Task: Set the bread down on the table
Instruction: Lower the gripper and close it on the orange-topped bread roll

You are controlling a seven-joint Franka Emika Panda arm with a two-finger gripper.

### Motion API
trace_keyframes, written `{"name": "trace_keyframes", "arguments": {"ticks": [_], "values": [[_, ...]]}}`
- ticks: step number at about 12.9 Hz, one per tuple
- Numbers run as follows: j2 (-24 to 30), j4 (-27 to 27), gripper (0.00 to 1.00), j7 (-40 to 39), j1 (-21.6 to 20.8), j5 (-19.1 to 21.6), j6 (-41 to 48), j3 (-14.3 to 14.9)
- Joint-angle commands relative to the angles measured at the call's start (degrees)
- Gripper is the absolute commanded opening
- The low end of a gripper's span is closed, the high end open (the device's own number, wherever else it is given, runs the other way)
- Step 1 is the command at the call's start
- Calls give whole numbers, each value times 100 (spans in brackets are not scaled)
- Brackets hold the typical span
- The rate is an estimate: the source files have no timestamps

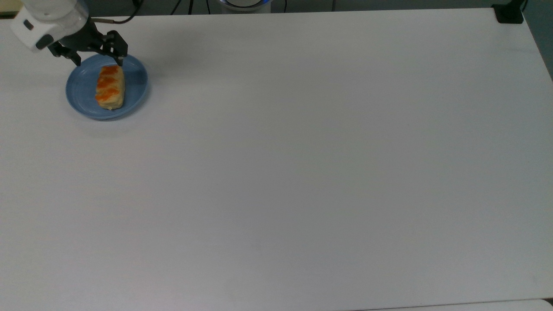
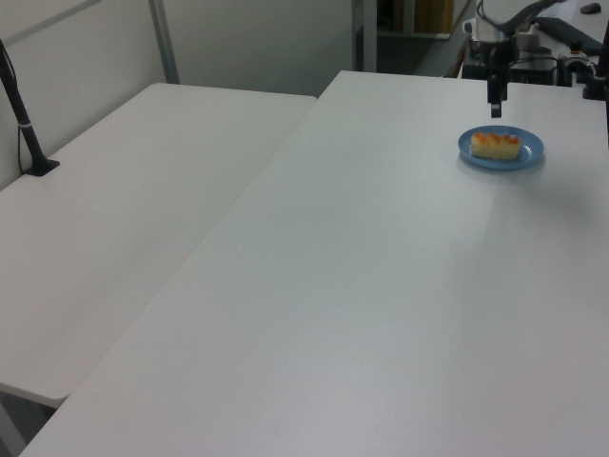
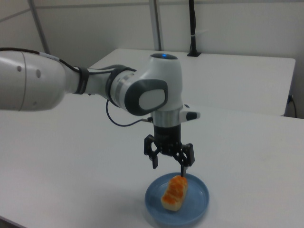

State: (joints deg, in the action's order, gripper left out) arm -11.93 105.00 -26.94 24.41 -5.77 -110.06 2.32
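Blue plate [image 1: 82, 93] at the top view's far left holds the bread [image 1: 110, 87]. Wide-open, empty fingers [image 1: 99, 58] hang above its far end. Next: move over the middle, go down, pinch it, lift it onto the bare tabletop [image 1: 302, 172].

A round blue plate [image 1: 82, 93] sits near the top view's far left corner. A second white surface [image 2: 124, 209] adjoins on the left view's left, with a black pole [image 2: 24, 129] on a small base at its left edge. A black clamp [image 1: 509, 13] grips the top view's far right corner. Cables [image 2: 533, 65] lie beyond the far edge in the left view.
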Motion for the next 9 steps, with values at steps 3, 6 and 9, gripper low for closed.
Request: {"name": "trace_keyframes", "arguments": {"ticks": [3, 6, 9], "values": [[-485, 214, 100, -39, 11, -222, -718, -3], [-556, 389, 96, 22, 11, -362, -1008, -3], [-574, 530, 89, 22, 116, -652, -1105, -3]]}}
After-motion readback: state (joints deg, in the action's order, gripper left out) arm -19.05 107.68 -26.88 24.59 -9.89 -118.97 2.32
